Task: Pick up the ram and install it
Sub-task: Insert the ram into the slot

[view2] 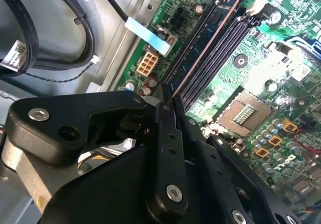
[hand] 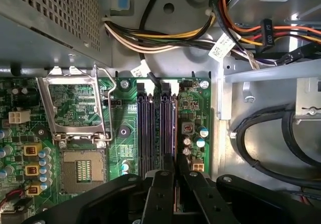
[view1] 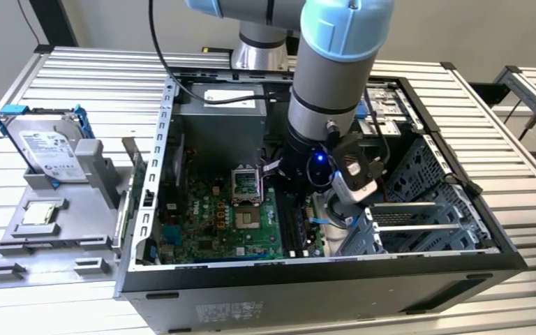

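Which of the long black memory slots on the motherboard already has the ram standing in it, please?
The outermost slot, on the drive-cage side away from the processor socket. The ram stands on edge in it under the gripper; the neighbouring slots are bare.

Matt black plastic tool, glossy green motherboard — ribbed bare-metal table, grey metal case

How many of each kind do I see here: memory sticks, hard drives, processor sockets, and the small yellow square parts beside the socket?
Thin, dark blue-green memory stick, gripped in the hand: 1
Silver hard drive with blue brackets: 1
Square metal processor socket: 1
Small yellow square parts: 3
Total: 6
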Robot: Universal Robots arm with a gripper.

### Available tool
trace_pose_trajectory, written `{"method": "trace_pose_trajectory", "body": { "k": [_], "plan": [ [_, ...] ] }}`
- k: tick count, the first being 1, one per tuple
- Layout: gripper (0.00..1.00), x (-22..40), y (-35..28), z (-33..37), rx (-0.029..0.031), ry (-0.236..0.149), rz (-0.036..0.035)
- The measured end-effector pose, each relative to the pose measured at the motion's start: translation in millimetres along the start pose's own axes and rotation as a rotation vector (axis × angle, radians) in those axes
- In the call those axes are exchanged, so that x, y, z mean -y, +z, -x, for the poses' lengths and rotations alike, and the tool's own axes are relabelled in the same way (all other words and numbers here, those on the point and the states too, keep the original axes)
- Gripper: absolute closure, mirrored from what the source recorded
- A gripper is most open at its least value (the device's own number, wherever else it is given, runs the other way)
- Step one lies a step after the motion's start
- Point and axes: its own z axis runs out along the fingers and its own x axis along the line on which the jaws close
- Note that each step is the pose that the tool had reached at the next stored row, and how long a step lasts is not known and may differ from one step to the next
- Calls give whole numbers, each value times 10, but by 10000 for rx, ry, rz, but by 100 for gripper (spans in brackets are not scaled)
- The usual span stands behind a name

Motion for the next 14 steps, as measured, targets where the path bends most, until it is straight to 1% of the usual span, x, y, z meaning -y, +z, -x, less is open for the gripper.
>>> {"method": "trace_pose_trajectory", "body": {
  "k": [5,6,12,13,14],
  "plan": [
    [100,0,38,-1,-35,-2,-5],
    [100,0,40,-1,-46,-2,-7],
    [100,0,42,-2,-62,-1,-5],
    [0,-1,45,-3,-65,1,4],
    [0,0,45,-3,-66,2,2]
  ]
}}
